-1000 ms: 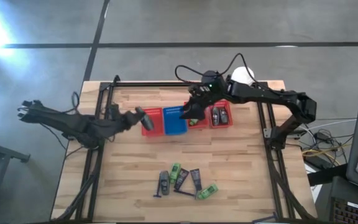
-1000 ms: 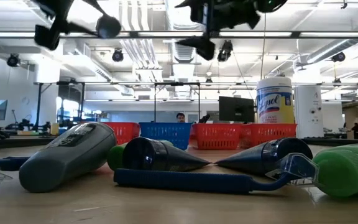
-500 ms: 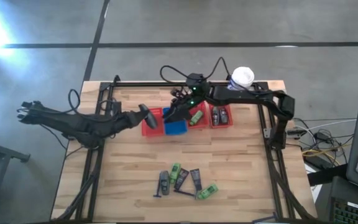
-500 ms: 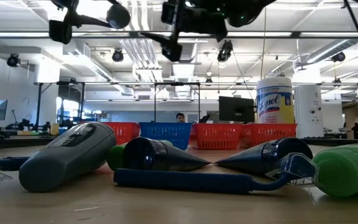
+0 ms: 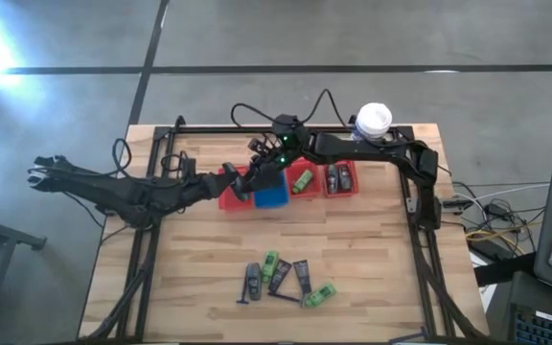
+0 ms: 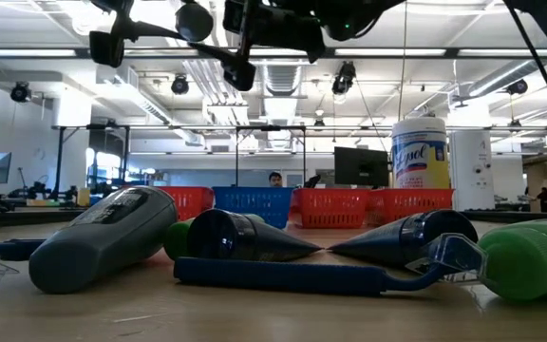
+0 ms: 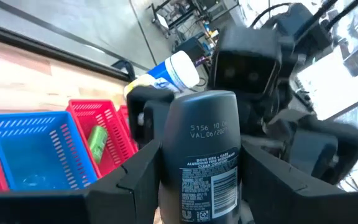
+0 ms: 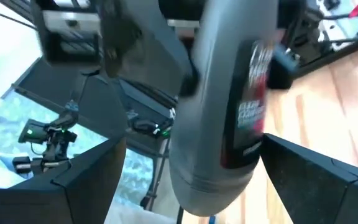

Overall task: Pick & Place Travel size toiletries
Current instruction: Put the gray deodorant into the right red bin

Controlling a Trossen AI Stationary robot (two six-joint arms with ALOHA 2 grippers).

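Observation:
My left gripper hangs over the red basket and is shut on a grey bottle. My right gripper is open and faces it from the table's right. Its fingers stand on either side of the bottle's free end; I cannot tell whether they touch. Both grippers show high in the low view, with the bottle's round end between them. The other toiletries lie near the table's near edge: a grey bottle, green bottles, dark tubes and a thin razor. My left gripper pinches the grey bottle by its labelled body between the two fingers, coming level from the table's left. The bottle lies across the fingers, and its far end sticks out toward my right gripper. It is lifted clear above the baskets.
Under the grippers runs a row of baskets: a red one, a blue one, a red one holding a green bottle and a red one holding grey bottles. A white-lidded yellow canister stands at the far right corner. Bare wood lies between the baskets and the near toiletries.
My right gripper has swept toward the table's left, from above the right-hand red baskets to the blue one, ending at the bottle's free end. My left gripper has carried the bottle a little toward the right and slightly up, still shut on it.

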